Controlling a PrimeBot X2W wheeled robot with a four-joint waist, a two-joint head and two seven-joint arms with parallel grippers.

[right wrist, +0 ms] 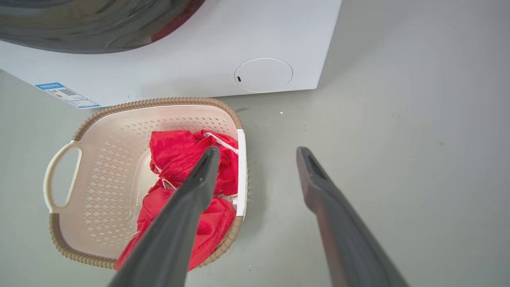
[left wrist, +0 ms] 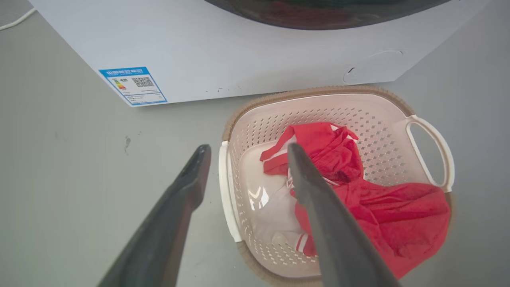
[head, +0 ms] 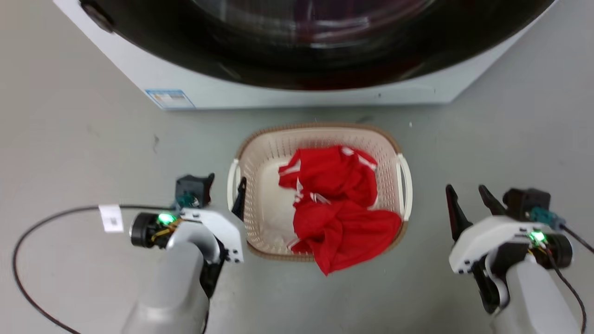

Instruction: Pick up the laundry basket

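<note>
At the far left of my head view a black cable (head: pixel 79 210) loops over the grey floor (head: pixel 69 139), carries a white tag (head: pixel 111 217), and runs in to the wrist of my left arm. My left tool (left wrist: pixel 248 149) is released, its two dark fingers (left wrist: pixel 187 187) spread wide. In the left wrist view one finger lies outside the laundry basket (head: pixel 278 148), over bare floor. The other reaches over the basket's inside, so the white left handle (left wrist: pixel 225 179) sits in the gap between them. I cannot tell whether either finger touches that handle. The basket itself stands on the floor in the middle of my head view, just in front of the white washer (head: pixel 209 88). The washer's dark round door (head: pixel 301 46) fills the top of the picture, and a blue-edged label (head: pixel 169 98) sits low on its front, towards the left. The basket's brown woven-look rim (head: pixel 320 125) runs round beige perforated walls. A red garment (head: pixel 338 204) with white stripes is heaped inside, mostly towards the right, and one fold spills over the near rim. The white right handle (head: pixel 405 185) faces my right tool (head: pixel 465 190), which is also released, fingers apart and pointing up the view. It hangs to the right of the basket, with a strip of bare floor between it and that handle.
</note>
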